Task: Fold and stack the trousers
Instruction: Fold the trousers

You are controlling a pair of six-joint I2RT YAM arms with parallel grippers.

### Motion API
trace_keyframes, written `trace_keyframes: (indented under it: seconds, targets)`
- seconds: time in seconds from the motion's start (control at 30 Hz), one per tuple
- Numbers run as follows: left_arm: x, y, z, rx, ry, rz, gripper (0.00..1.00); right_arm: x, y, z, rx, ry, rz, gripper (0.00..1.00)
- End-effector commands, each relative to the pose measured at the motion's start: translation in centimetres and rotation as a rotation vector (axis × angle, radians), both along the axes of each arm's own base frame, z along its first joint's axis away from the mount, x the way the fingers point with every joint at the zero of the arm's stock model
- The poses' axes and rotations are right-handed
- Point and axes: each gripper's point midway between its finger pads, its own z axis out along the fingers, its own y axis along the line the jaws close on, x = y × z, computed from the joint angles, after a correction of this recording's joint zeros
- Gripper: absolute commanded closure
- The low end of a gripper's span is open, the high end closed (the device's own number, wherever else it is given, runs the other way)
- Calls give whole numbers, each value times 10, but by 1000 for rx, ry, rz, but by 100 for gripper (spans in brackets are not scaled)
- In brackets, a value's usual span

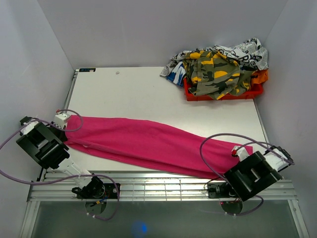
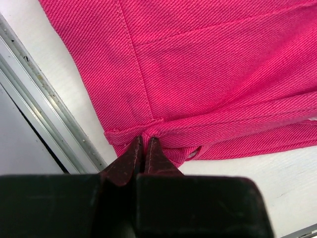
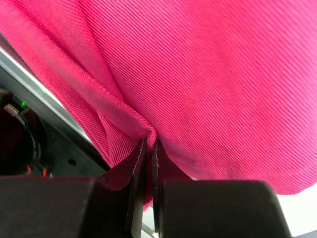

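The hot-pink trousers (image 1: 148, 141) lie stretched across the table from the left edge to the near right corner. My left gripper (image 1: 63, 125) is shut on the waistband end at the far left. In the left wrist view its jaws (image 2: 145, 140) pinch the waistband fabric (image 2: 208, 74) next to a seam. My right gripper (image 1: 240, 151) is shut on the leg end at the right. In the right wrist view its jaws (image 3: 149, 143) pinch a fold of the pink cloth (image 3: 213, 74).
An orange-red bin (image 1: 223, 91) at the back right holds a heap of clothes, with a camouflage garment (image 1: 215, 72) on top. The table's metal rail (image 1: 158, 186) runs along the near edge; white walls stand close on both sides.
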Motion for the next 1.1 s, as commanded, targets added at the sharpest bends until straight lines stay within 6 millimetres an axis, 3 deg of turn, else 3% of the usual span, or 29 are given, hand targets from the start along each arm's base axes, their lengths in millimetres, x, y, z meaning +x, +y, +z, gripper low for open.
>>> trace_keyframes:
  seconds: [0.0, 0.13, 0.2, 0.27, 0.3, 0.33, 0.37, 0.43, 0.57, 0.63, 0.67, 0.7, 0.73, 0.77, 0.83, 0.93, 1.0, 1.07]
  targets:
    - [3, 19, -11, 103, 3, 17, 92, 47, -82, 26, -312, -142, 408, 92]
    - [8, -2, 11, 10, -45, -3, 74, 78, -99, 47, -296, -195, 330, 90]
    - [7, -17, 15, -51, -29, -3, 62, 93, -96, 50, -280, -202, 340, 87]
    - [7, -24, 22, -85, -25, -3, 52, 106, -96, 57, -281, -221, 315, 73]
    - [10, -28, 27, -106, -39, -4, 38, 115, -91, 58, -280, -230, 338, 68]
    - [10, -31, 30, -123, -44, -3, 37, 119, -89, 59, -278, -231, 340, 54]
    - [9, -35, 39, -149, -39, -8, 36, 124, -89, 62, -282, -234, 333, 47]
    - [14, -42, 53, -194, -66, -19, 19, 131, -84, 65, -275, -232, 354, 38]
    - [23, -50, 103, -238, -139, -37, 17, 136, -92, 87, -266, -236, 302, 28]
    - [27, -55, 122, -251, -181, -51, 16, 148, -101, 119, -267, -300, 278, 27]
    - [25, -59, 132, -264, -184, -55, 16, 139, -92, 127, -211, -284, 272, 27]
    - [27, -57, 146, -246, -209, -56, 15, 142, -104, 152, -233, -312, 257, 26]
    - [28, -58, 152, -246, -218, -58, 15, 143, -101, 162, -215, -327, 267, 15]
    - [25, -63, 157, -256, -216, -66, 14, 135, -97, 169, -179, -319, 248, 14]
    - [27, -62, 168, -244, -236, -69, 14, 144, -102, 191, -205, -377, 222, 13]
    - [29, -68, 167, -257, -229, -69, 14, 146, -99, 189, -179, -373, 201, 13]
    - [30, -69, 155, -249, -186, -39, 14, 148, -91, 172, -125, -312, 144, 14]
    - [33, -80, 136, -224, -146, -40, 16, 138, -82, 148, -64, -201, 48, 19]
